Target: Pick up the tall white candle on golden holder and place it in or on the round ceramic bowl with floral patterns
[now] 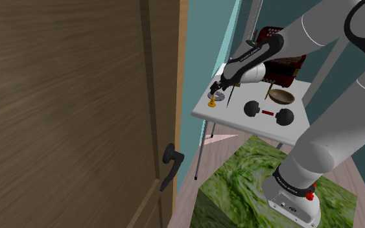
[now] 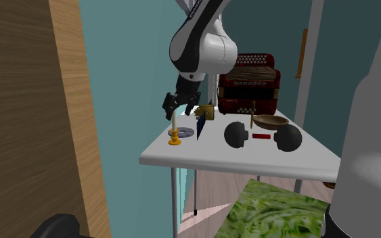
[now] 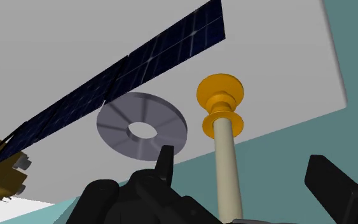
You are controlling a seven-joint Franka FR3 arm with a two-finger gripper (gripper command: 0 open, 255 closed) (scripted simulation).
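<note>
White bench (image 1: 231, 118): fingers (image 3: 333, 186) spread either side of the candle (image 3: 227, 167), nothing clasped; bowl (image 1: 281, 96) well apart, lift and placing remain.

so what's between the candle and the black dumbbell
A flat grey ring right beside the candle, then a dark blue panel before the dumbbell, seen in the second exterior view.

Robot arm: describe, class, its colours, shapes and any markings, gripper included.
The arm is made of thick, rounded white links joined by dark bands. A dark band near its base carries white lettering, too small to read, beside a small red part. The gripper is all black, with two blocky fingers.
</note>
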